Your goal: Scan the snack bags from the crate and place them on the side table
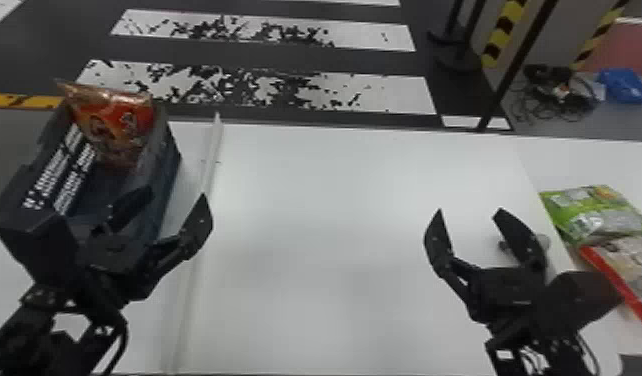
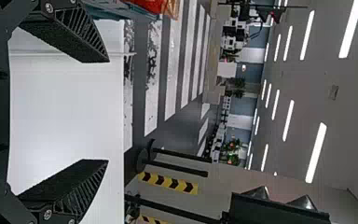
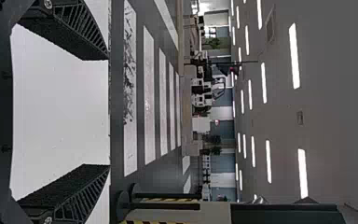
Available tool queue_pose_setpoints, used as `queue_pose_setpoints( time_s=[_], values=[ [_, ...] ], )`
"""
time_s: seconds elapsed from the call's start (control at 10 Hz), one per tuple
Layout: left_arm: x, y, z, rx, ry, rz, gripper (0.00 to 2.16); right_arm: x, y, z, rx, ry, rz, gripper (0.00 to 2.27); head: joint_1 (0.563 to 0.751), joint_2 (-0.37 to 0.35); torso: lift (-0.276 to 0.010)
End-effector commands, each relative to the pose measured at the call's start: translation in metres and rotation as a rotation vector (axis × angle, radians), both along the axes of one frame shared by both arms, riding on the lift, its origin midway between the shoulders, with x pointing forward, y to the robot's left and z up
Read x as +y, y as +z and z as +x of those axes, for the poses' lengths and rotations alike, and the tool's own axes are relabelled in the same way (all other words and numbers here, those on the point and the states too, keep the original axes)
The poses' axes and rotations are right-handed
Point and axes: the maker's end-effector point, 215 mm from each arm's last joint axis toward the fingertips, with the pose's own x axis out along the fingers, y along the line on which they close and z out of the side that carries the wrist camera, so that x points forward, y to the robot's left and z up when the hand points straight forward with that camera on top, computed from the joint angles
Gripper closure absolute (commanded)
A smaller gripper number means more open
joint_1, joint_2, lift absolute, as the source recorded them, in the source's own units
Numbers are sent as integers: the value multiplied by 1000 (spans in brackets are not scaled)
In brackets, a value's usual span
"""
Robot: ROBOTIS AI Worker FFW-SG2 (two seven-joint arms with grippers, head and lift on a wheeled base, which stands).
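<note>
Our left gripper [image 1: 175, 194] and right gripper [image 1: 470, 212] hang spread and empty while the orange-red snack bag [image 1: 116, 120] leans in the dark crate [image 1: 166, 162], and if we reach in too low, a left finger may snag the crate's rim and shift it

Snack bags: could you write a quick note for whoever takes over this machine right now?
Left end effector: open, empty, by the crate.
Right end effector: open, empty, above the white table.
Bags: an orange-red bag stands in the crate; a green bag and a red-edged bag lie on the side table.
Done: two bags placed; scanning can't be confirmed.
Left: scan and place the orange-red bag.
</note>
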Motion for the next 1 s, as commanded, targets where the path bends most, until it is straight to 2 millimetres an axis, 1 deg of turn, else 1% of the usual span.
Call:
queue_pose_setpoints(
  time_s=[0.0, 0.1, 0.3, 0.4, 0.5, 0.6, 0.8, 0.9],
  values=[
    [32, 1, 7, 30, 25, 9, 124, -1, -7, -1, 10, 0, -1, 53, 695, -36, -94],
    [48, 9, 15, 36, 29, 12, 124, -3, -11, -1, 17, -5, -4, 53, 695, -10, -94],
    [90, 23, 35, 51, 78, 33, 124, -7, -21, 0, 32, -10, -7, 53, 695, 40, -94],
    [112, 38, 47, 29, 102, 67, 124, -9, -27, 1, 41, -12, -8, 53, 695, 66, -94],
    [133, 44, 61, 37, 115, 86, 124, -10, -33, 1, 53, -11, -10, 53, 695, 79, -94],
    [143, 44, 76, 55, 114, 104, 124, -11, -36, 2, 56, -14, -11, 53, 695, 107, -94],
    [175, 42, 103, 76, 150, 143, 124, -12, -41, 2, 65, -15, -12, 53, 695, 146, -94],
    [184, 43, 119, 85, 154, 167, 124, -12, -43, 1, 71, -15, -12, 53, 695, 155, -94]
  ],
)
